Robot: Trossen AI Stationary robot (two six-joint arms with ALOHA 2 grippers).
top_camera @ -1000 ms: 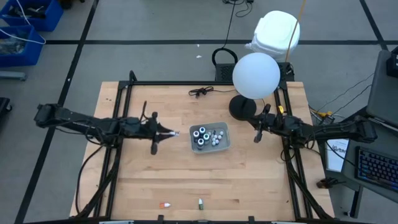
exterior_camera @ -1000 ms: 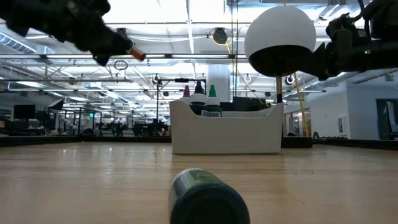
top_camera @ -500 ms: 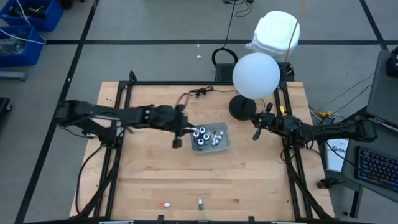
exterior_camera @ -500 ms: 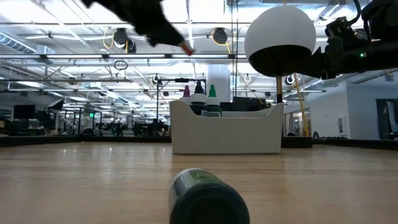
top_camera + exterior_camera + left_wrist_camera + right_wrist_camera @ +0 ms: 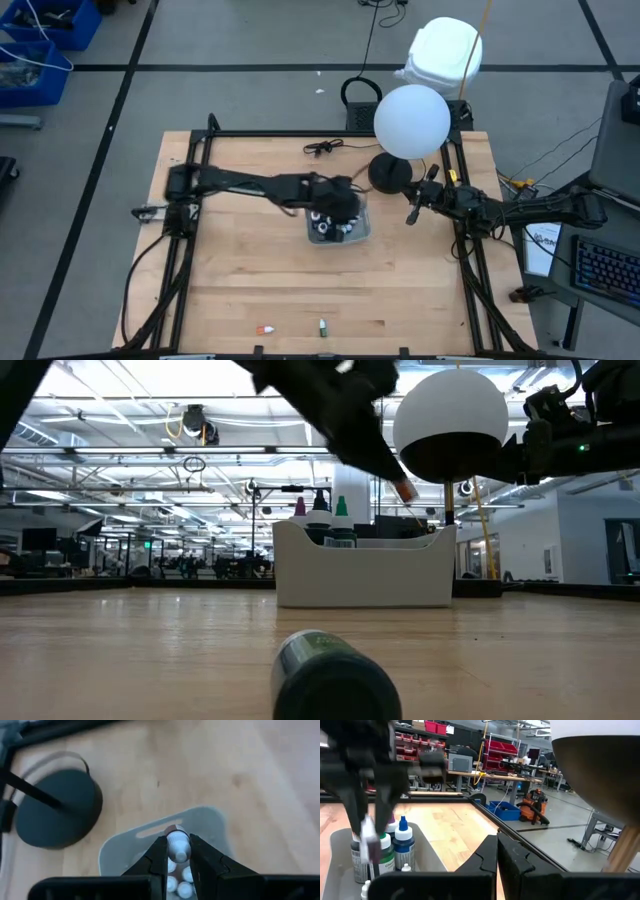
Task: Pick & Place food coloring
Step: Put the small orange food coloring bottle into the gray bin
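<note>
One small white-capped bottle (image 5: 176, 845) pinched tight in the left hand (image 5: 176, 851), right over the grey tray (image 5: 359, 232) of more little bottles (image 5: 322, 224) mid tabletop (image 5: 250, 290). Two stray tiny bottles (image 5: 265, 329) near the front edge. Right hand (image 5: 414, 210) closed, empty, beside the lamp base (image 5: 388, 172)

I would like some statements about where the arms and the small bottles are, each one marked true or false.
1. The left gripper holds a small bottle above the grey tray. True.
2. The right gripper is reaching into the tray. False: it waits beside the tray, near the lamp base.
3. Two tiny bottles lie near the table's front edge. True.
4. The tray is empty. False: it holds several bottles.
</note>
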